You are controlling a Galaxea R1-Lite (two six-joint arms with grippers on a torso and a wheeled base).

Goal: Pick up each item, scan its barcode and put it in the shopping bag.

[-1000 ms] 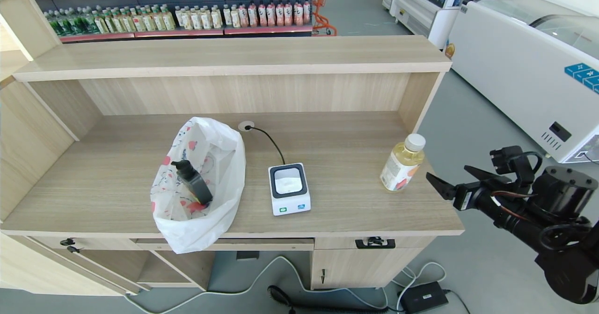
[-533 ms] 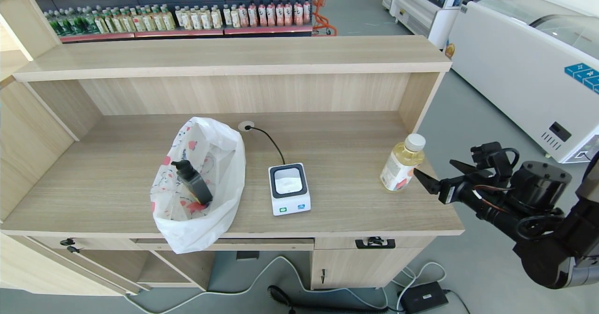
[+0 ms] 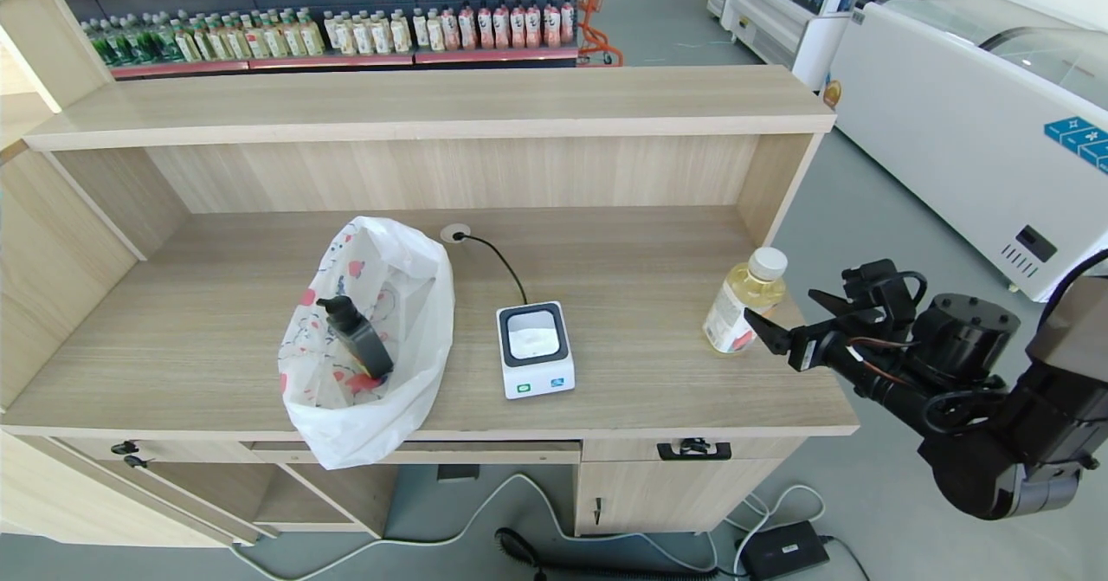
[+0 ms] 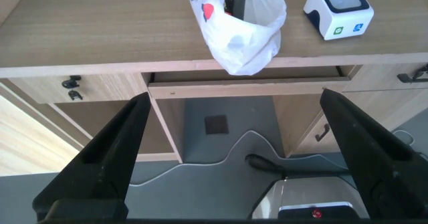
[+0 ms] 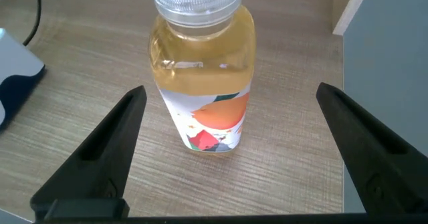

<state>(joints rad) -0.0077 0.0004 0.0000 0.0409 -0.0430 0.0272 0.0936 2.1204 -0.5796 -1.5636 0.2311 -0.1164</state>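
As right pincer [image 3: 781, 306] draws nearer bottle [image 3: 743, 304], spread wide

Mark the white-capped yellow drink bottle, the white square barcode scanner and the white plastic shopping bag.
Yellow drink bottle [image 5: 210, 117], right wrist view, printed label.
Barcode scanner [image 3: 532, 337], head view, pale top window.
Shopping bag [image 3: 430, 313], head view, outer side wall.

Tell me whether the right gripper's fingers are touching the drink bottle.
Apart. The right wrist view shows the fingers spread wide, with bare countertop between each one and the drink bottle.
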